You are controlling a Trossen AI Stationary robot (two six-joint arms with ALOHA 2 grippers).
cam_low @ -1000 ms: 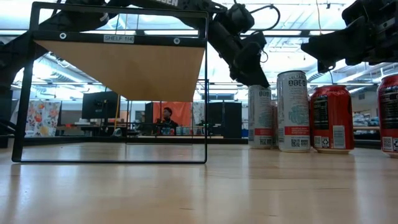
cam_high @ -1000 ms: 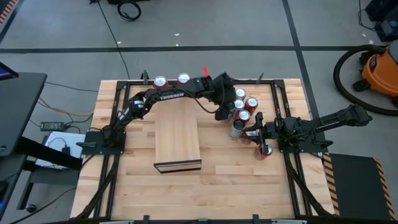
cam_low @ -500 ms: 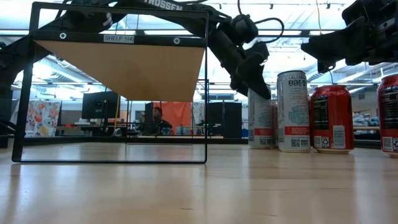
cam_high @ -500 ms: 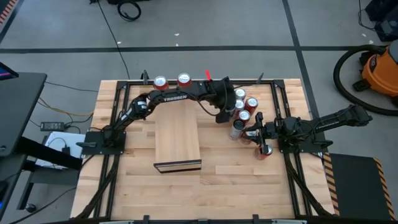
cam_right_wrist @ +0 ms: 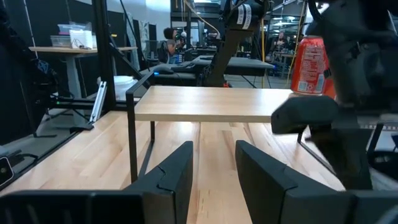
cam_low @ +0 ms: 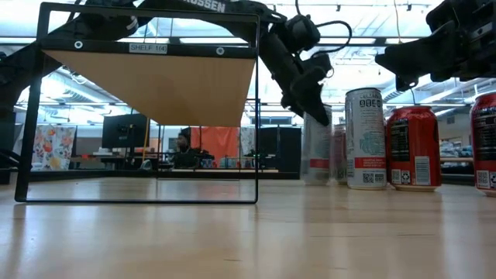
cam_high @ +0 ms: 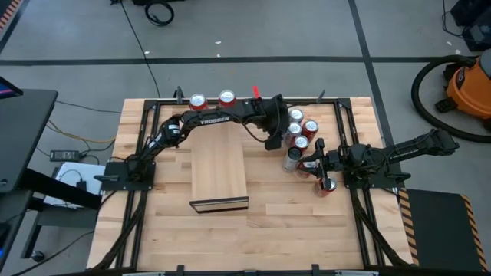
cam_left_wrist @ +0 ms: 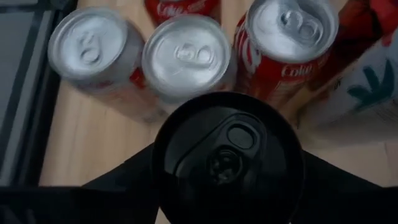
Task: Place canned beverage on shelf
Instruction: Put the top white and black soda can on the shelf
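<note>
The shelf point(cam_high: 219, 169) is a pale wood slab on a black frame point(cam_low: 151, 81), left of a cluster of cans point(cam_high: 301, 132). My left gripper point(cam_high: 276, 139) reaches over the shelf's far right corner, slanting down onto a white can with a black top point(cam_left_wrist: 227, 152), the nearest of the cluster to the shelf point(cam_low: 316, 151). It is shut on that can. My right gripper point(cam_high: 313, 165) waits level at the cluster's near side, open with nothing between its fingers point(cam_right_wrist: 214, 168). My left gripper has the can's upper wall, just under the black rim point(cam_left_wrist: 163, 155), between its two fingers, one on each side. The fingers point(cam_low: 308, 105) come from above, slanting down from the shelf side. The can stays about upright; whether its base is off the table I cannot tell.
Red and silver-topped cans point(cam_left_wrist: 186, 56) stand tight against the held can on its far side. Two more cans point(cam_high: 212, 99) stand on the shelf's far end, and one point(cam_high: 328, 185) by the right arm. Black frame rails run along the table's sides.
My left gripper has tipped and sunk a little onto the white can. The can has shifted slightly toward the shelf and shows blurred in the low view. The right arm has kept still.
</note>
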